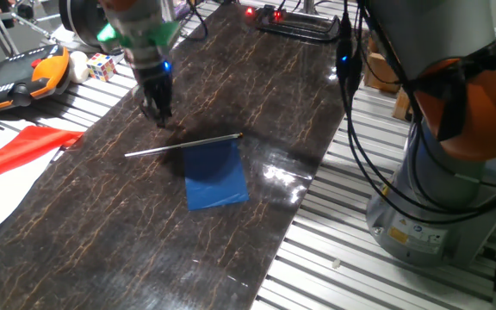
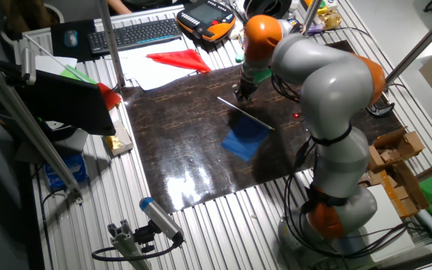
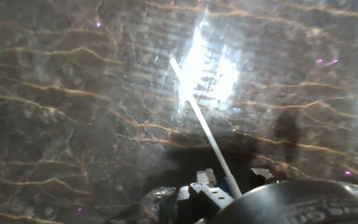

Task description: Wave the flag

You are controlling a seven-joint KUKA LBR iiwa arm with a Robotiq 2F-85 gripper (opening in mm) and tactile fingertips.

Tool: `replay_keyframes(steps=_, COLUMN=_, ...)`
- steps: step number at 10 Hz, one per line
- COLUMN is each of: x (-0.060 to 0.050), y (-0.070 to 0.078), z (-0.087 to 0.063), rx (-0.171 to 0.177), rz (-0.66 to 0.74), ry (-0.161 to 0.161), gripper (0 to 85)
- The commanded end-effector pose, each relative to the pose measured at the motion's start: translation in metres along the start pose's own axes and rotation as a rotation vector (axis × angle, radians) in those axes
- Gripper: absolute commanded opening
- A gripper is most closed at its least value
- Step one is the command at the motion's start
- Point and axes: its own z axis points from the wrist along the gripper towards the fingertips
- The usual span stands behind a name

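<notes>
The flag lies flat on the dark marbled table top [image 1: 102, 232]. Its blue sheet [image 1: 215, 174] [image 2: 244, 140] hangs off a thin silver stick [image 1: 179, 145] [image 2: 244, 113] that runs longer than the sheet. My gripper [image 1: 158, 112] [image 2: 244, 93] hovers low just behind the bare end of the stick, not touching it. In the hand view the stick [image 3: 197, 115] runs from the upper middle down towards the gripper [image 3: 234, 177]. The two fingertips [image 3: 205, 178] stand apart at the bottom edge with nothing held. The blue sheet is out of the hand view.
A larger red and white sheet [image 1: 15, 155] [image 2: 172, 63] lies at the table's left end. A Rubik's cube [image 1: 102, 65], an orange teach pendant [image 1: 20, 77] [image 2: 205, 19] and a keyboard [image 2: 137, 34] sit beyond it. The arm's base [image 1: 442, 198] with its cables stands at the right.
</notes>
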Motion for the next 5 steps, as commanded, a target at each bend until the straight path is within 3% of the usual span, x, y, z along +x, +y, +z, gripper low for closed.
replay_keyframes(steps=1, x=-0.0002, y=0.0007, z=0.0314, rx=-0.009, rz=-0.013, ry=0.022, gripper=36.3)
replay_keyframes(steps=2, x=0.0003, y=0.0017, z=0.0306, rx=-0.017, rz=-0.028, ry=0.069, gripper=36.0)
replay_keyframes(steps=3, x=0.0003, y=0.0017, z=0.0306, rx=0.006, rz=-0.028, ry=0.073, gripper=36.3)
replay_keyframes(steps=5, x=0.0003, y=0.0017, z=0.0306, rx=0.001, rz=-0.026, ry=0.135, gripper=38.0)
